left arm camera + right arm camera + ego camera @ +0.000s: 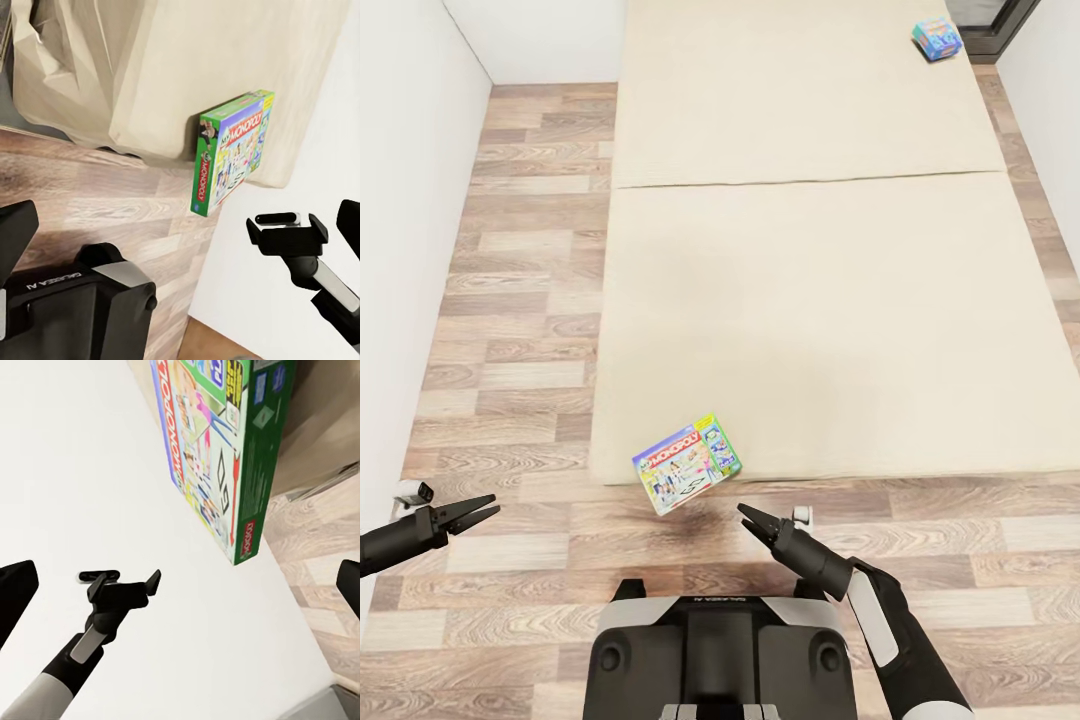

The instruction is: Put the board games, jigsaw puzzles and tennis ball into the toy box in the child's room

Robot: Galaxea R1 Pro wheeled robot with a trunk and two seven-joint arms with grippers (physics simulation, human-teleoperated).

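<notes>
A Monopoly board game (687, 463) with green sides lies tilted at the near edge of the cream bed (810, 300), jutting out over the wood floor. I cannot tell whether it rests on the mattress. A blue board game (937, 38) sits at the bed's far right corner. My left gripper (492, 508) hangs open over the floor, well to the left of the Monopoly box (232, 150). My right gripper (745, 513) is open just below and to the right of the Monopoly box (225, 450). Neither holds anything. The table, toy box, puzzles and ball are out of view.
A white wall (400, 250) runs along the left, with a strip of plank floor (520, 300) between it and the bed. A dark piece of furniture (1000, 25) stands beyond the bed's far right corner. My own base (720, 650) fills the bottom centre.
</notes>
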